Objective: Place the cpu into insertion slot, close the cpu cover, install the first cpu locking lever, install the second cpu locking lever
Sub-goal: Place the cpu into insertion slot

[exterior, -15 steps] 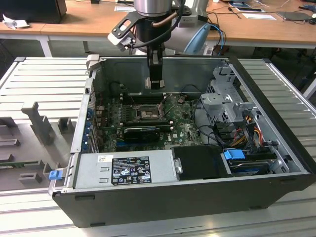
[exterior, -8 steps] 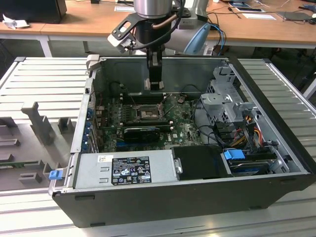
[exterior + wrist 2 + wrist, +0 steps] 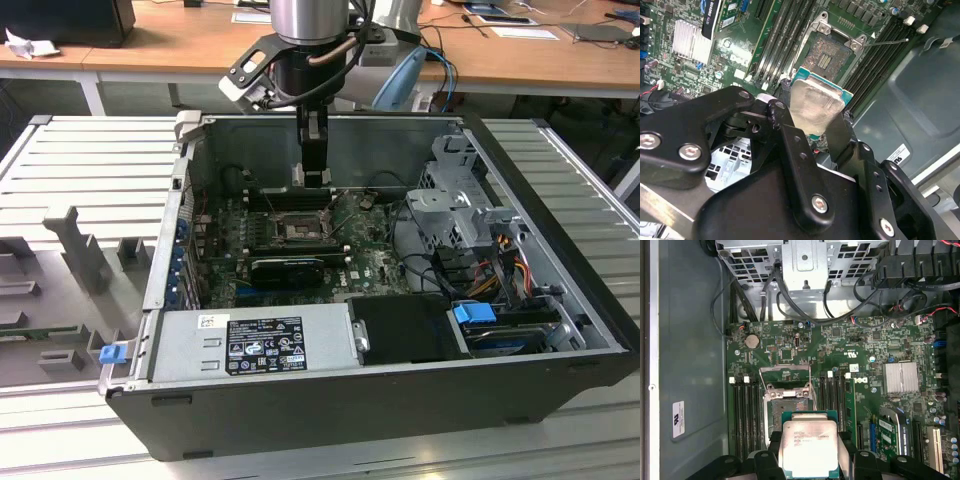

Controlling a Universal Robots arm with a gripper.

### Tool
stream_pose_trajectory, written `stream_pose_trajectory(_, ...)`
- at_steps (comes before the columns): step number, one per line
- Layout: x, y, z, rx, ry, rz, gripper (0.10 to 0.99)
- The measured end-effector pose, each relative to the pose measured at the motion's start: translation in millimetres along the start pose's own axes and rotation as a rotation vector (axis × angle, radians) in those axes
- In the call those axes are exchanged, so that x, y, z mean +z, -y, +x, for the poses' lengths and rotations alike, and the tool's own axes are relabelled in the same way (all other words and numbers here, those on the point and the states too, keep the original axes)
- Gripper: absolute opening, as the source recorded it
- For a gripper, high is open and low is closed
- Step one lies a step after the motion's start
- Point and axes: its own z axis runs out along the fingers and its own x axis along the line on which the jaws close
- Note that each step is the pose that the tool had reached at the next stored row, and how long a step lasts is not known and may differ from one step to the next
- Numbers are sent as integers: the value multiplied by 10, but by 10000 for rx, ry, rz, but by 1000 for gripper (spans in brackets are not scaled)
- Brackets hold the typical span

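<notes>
Two black fingers [image 3: 790, 137] of the gripper [image 3: 812, 120] are closed partway, pinching the cpu [image 3: 815, 102] by opposite edges, its silver top facing the wrist. In the exterior view the gripper [image 3: 315, 178] reaches down into the open computer case [image 3: 330, 400]. Just past the fingertips, the insertion slot [image 3: 827, 52] lies bare on the green motherboard [image 3: 840, 350], apart from the chip. Beyond the slot, farther from the fingers, the cpu cover [image 3: 786, 370] appears swung up in the first wrist view.
</notes>
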Motion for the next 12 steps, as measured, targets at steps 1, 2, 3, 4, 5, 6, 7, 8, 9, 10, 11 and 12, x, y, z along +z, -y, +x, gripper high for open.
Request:
stream_pose_trajectory(1,18,1,0,0,0,-1,525)
stream_pose_trajectory(2,37,3,-1,-1,0,0,525)
stream_pose_trajectory(3,55,4,-1,-4,0,0,525)
stream_pose_trajectory(4,73,6,-2,-22,0,0,525)
stream_pose_trajectory(5,94,10,-2,-58,-3,1,525)
stream_pose_trajectory(6,107,12,-2,-88,-6,2,525)
stream_pose_trajectory(7,142,21,-3,-190,-13,4,525)
stream_pose_trajectory(8,168,28,-4,-249,-17,5,525)
stream_pose_trajectory(9,187,33,-4,-263,-19,4,525)
stream_pose_trajectory(10,209,45,-6,-264,-18,5,525)
stream_pose_trajectory(11,220,48,-6,-265,-12,2,525)
stream_pose_trajectory(12,235,48,-6,-268,-13,-2,525)
